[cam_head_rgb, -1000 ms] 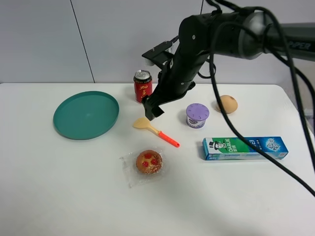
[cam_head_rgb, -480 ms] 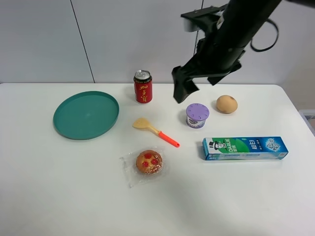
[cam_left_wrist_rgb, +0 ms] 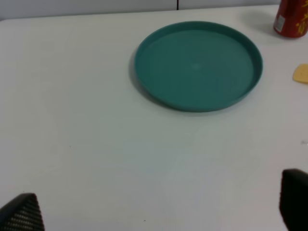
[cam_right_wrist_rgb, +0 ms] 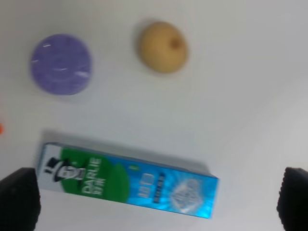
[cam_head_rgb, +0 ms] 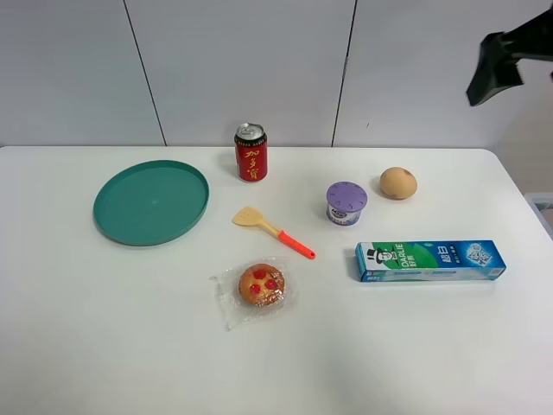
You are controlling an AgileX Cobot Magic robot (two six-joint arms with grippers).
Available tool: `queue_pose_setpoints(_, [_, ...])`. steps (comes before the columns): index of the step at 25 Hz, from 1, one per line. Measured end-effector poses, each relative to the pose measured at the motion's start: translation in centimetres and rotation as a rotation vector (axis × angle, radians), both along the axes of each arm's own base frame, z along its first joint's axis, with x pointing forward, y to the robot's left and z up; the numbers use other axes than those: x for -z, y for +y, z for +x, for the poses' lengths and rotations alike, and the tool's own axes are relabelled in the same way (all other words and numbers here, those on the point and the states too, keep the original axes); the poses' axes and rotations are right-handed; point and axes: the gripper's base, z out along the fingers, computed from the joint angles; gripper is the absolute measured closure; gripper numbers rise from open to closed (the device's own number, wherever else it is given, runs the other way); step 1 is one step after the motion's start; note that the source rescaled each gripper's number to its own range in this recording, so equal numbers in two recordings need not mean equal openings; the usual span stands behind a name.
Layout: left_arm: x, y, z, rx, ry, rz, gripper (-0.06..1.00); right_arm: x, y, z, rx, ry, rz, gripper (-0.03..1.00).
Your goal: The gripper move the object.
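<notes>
The spatula (cam_head_rgb: pixel 272 232), with a pale wooden blade and an orange-red handle, lies flat on the white table (cam_head_rgb: pixel 104 346) near the middle. Nothing touches it. My right gripper (cam_head_rgb: pixel 494 69) hangs high at the far right, well away from the spatula. In the right wrist view it (cam_right_wrist_rgb: pixel 156 199) is open and empty above the toothpaste box (cam_right_wrist_rgb: pixel 127 180). My left gripper (cam_left_wrist_rgb: pixel 158 207) is open and empty, high over bare table in front of the green plate (cam_left_wrist_rgb: pixel 197 65). The tip of the spatula blade (cam_left_wrist_rgb: pixel 301 73) shows at the edge of the left wrist view.
A green plate (cam_head_rgb: pixel 151 201) lies at the left. A red can (cam_head_rgb: pixel 251 152) stands behind the spatula. A purple-lidded cup (cam_head_rgb: pixel 346 202), a brown egg (cam_head_rgb: pixel 398 182) and a toothpaste box (cam_head_rgb: pixel 430 260) are to the right. A wrapped pastry (cam_head_rgb: pixel 261 285) lies in front.
My right arm has lifted from just above the spatula's blade and swung up and to the far right. The spatula and the other objects have not moved.
</notes>
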Motion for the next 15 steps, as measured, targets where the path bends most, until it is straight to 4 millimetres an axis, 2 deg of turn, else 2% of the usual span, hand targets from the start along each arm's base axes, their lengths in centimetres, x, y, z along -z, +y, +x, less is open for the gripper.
queue_pose_setpoints(4, [0.0,0.0,0.0,0.000,0.000,0.000,-0.06,-2.4,-2.5,-2.5,0.114,-0.087,-0.026,-0.03])
queue_pose_setpoints(7, [0.0,0.0,0.0,0.000,0.000,0.000,-0.06,-3.8,-3.4,-5.2,0.166,-0.150,-0.034,-0.03])
queue_pose_setpoints(8, [0.0,0.0,0.0,0.000,0.000,0.000,-0.06,-3.8,-3.4,-5.2,0.166,-0.150,-0.034,-0.03])
queue_pose_setpoints(10, [0.0,0.0,0.0,0.000,0.000,0.000,-0.06,-3.7,-3.5,-7.4,0.177,-0.164,-0.046,-0.03])
queue_pose_setpoints(15, [0.0,0.0,0.0,0.000,0.000,0.000,-0.06,-1.5,-3.5,-13.2,0.191,-0.164,-0.066,-0.03])
